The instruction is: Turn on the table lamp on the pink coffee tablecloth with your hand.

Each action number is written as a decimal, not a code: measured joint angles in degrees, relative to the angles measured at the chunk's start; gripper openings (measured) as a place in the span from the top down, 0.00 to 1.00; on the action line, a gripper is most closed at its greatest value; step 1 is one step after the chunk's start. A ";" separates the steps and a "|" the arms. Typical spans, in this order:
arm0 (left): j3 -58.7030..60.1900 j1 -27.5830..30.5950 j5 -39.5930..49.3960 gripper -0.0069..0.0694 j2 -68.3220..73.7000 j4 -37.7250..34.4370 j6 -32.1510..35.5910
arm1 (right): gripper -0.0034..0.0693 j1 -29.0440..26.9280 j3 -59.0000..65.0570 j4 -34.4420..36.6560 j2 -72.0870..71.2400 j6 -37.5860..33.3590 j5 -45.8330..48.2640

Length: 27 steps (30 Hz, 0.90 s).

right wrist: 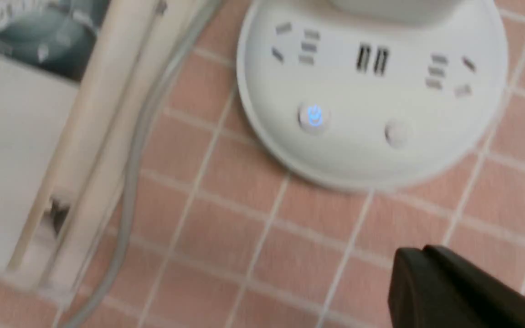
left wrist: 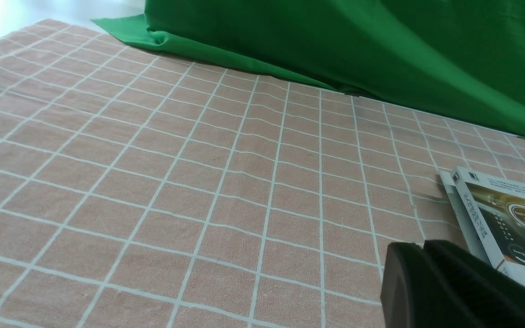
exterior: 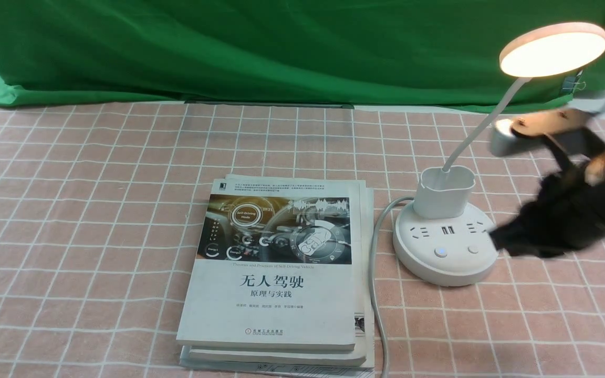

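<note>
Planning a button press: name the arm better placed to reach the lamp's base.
Right. The right gripper is just beside the table lamp in the front view; the left gripper's camera sees pink coffee tablecloth and a book corner.

Big salmon-pink cloth (exterior: pixel 71 210): thin white lines, square grid all over. Plain green cloth (exterior: pixel 281 47) at back: one colour, darker in folds. White plastic table lamp (exterior: pixel 445 195): round flat head (exterior: pixel 553 50) glows warm yellow-white. Small round button (exterior: pixel 440 252) on base glows blue. Sockets (exterior: pixel 422 230) grey. Thin cable (exterior: pixel 373 273): light grey. Paper book (exterior: pixel 276 294): white cover, dark picture with gold and grey, black letters. Right tool (exterior: pixel 512 239): black, blurry.
</note>
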 joint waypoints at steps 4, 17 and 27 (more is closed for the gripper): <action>0.00 0.00 0.00 0.88 0.00 0.00 0.00 | 0.91 0.00 6.66 0.34 -9.56 2.30 0.27; 0.00 0.00 0.00 0.88 0.00 0.00 0.06 | 0.90 0.00 12.64 0.34 -33.87 6.78 -0.27; 0.00 0.00 0.05 0.88 0.00 0.00 0.06 | 0.92 -1.16 17.26 -3.02 -45.06 3.29 -12.32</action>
